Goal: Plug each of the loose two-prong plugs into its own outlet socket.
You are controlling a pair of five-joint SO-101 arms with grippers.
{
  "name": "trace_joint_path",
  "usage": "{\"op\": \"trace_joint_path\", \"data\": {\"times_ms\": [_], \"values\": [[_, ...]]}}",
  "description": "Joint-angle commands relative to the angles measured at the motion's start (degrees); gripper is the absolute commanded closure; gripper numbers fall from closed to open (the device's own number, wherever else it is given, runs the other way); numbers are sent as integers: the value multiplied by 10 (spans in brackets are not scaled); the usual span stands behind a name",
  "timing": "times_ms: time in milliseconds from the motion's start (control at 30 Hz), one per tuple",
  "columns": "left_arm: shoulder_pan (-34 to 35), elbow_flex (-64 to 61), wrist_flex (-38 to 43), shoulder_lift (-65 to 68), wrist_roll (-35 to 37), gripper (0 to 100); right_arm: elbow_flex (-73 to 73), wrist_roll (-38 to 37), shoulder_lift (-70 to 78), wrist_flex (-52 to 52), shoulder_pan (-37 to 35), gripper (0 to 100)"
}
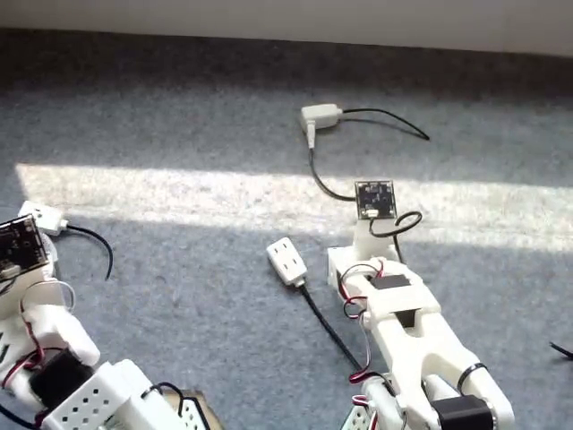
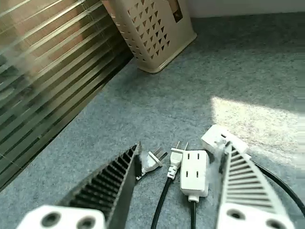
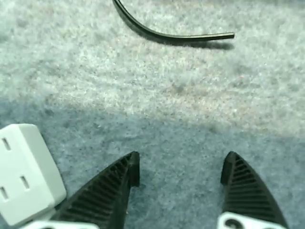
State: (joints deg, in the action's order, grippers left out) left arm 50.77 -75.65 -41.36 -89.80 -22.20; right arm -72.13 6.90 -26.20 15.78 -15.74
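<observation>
Left claw point(image 2: 181, 151) jaws apart, empty, above two-prong plugs point(image 2: 175, 157) lying beside a white outlet block point(image 2: 194, 174). Right claw point(image 3: 182, 160) also spread, over bare carpet point(image 3: 190, 95) next to another outlet block point(image 3: 24, 171). Looks like pre-grasp. Next: pinch one plug body, align prongs with slots.

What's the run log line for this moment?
left gripper: open, empty | ahead of it: loose plug, second loose plug, outlet socket, slots free | right gripper: open, empty, beside other outlet socket on carpet
</observation>
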Motion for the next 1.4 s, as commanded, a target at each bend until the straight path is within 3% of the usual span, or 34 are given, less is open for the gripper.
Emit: {"op": "trace_joint_path", "data": {"times_ms": [0, 267, 533, 700, 900, 1067, 1267, 1367], "values": [[45, 39, 92, 95, -40, 736, 0, -1, -13, -14, 6, 719], [124, 332, 76, 488, -49, 737, 0, -1, -13, -14, 6, 719], [140, 665, -108, 847, -229, 737, 0, -1, -13, -14, 6, 719], [149, 853, -240, 988, -232, 737, 0, -1, -13, -14, 6, 719], [149, 1018, -296, 1140, -236, 737, -1, -1, -13, -14, 6, 719], [141, 1110, -384, 1240, -321, 737, -1, -1, -13, -15, 6, 719], [140, 1202, -398, 1325, -327, 737, -1, -1, -13, -15, 6, 719], [144, 1236, -405, 1358, -382, 737, -1, -1, -13, -15, 6, 719]]}}
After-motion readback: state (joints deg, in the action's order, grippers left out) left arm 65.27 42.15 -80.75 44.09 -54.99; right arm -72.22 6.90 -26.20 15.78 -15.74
